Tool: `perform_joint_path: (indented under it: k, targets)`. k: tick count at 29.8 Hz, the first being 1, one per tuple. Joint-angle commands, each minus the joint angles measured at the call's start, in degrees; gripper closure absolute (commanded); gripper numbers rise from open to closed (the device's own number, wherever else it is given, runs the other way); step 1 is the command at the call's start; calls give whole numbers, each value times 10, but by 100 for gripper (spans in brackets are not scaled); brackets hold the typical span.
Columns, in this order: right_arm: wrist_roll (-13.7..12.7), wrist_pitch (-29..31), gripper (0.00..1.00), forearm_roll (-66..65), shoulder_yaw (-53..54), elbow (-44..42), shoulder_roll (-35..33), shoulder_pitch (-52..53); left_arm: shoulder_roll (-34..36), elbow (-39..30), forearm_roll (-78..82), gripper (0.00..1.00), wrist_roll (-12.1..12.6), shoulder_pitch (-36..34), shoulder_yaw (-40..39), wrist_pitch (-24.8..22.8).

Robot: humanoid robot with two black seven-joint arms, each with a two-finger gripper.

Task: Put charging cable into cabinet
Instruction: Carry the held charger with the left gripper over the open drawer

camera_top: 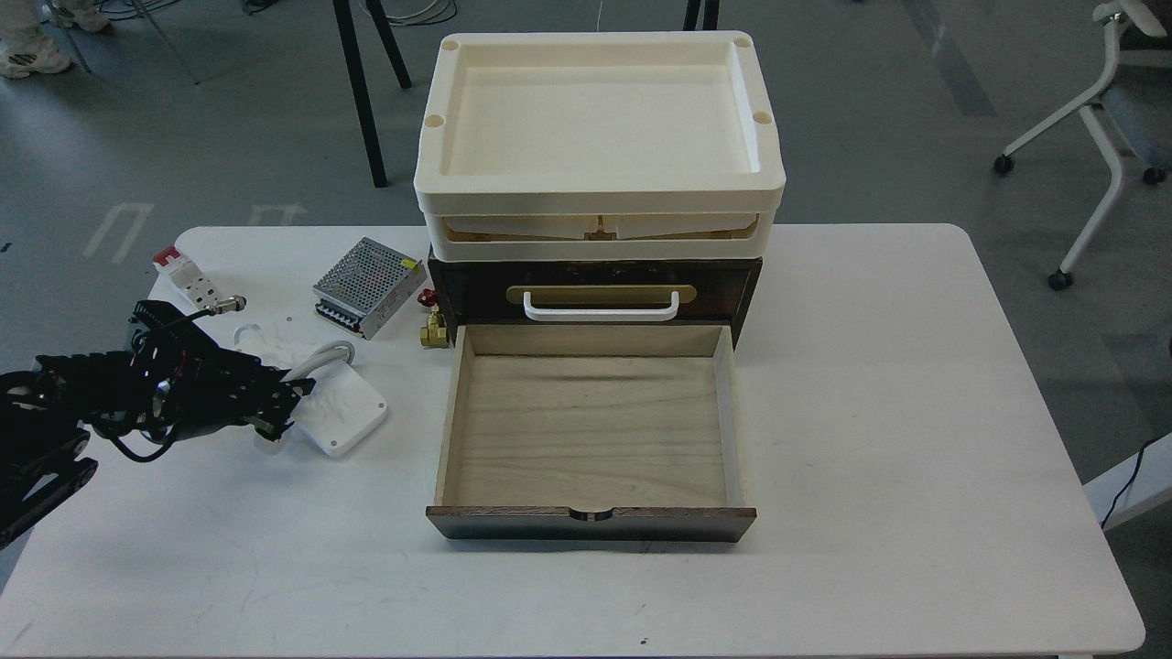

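Observation:
The charging cable is a white flat block with a bundled white cord across it. It lies on the table left of the cabinet. My left gripper comes in from the left and sits low over the block's left end, hiding that end. Its dark fingers merge, so I cannot tell them apart. The cabinet is a dark brown box with a brass plate and a white handle. Its lower drawer is pulled out, showing an empty pale wood interior. My right gripper is out of view.
Two stacked cream trays sit on the cabinet. A silver perforated power-supply box, a brass fitting and a red and white part lie behind the cable. The white table carries everything.

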Motion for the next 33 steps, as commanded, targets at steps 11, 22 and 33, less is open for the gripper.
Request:
perform_joint_path:
  k: [11, 22, 33]
  targets:
    - [0, -2, 0, 0, 0, -6, 4, 0, 254, -468, -279, 100, 0, -10, -11, -76]
    - [0, -2, 0, 0, 0, -24, 10, -1, 17, -339, -347, 100, 0, -36, -3, -150]
    - [0, -2, 0, 0, 1, -38, 18, -1, -77, -185, -336, 99, 0, -51, 48, -160]
